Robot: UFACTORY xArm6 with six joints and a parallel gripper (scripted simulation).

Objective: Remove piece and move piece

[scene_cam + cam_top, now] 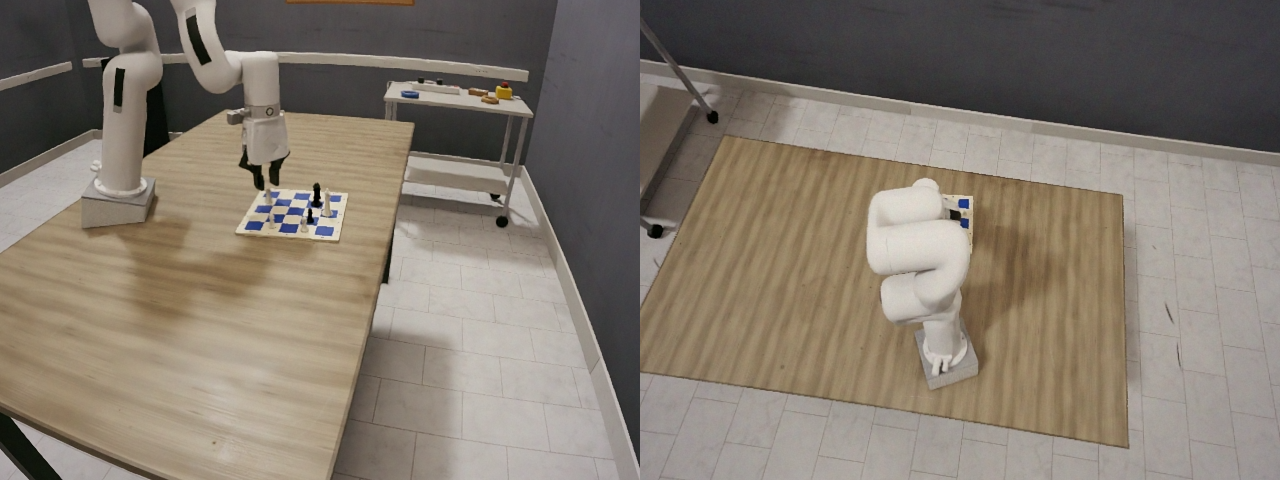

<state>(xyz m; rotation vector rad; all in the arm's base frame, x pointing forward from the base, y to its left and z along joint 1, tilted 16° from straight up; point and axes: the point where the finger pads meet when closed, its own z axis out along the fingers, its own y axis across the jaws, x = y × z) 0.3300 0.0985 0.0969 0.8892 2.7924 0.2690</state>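
A small blue and white chessboard [292, 214] lies on the wooden table. It carries a tall black piece [316, 194], a small black piece [310, 215], a tall white piece [327, 202] and three small white pieces, one at the far-left corner under the gripper [268, 196]. The square labels are too small to read. My gripper [266, 180] hangs just above the board's far-left corner, fingers partly apart with nothing between them. In the overhead view the arm hides most of the board [964, 217]; only a dark bit of the gripper [953, 213] shows.
The robot base [118, 201] stands on the table left of the board. A white cart [457, 129] with small items stands beyond the table's far right corner. The table edge runs close to the board's right side.
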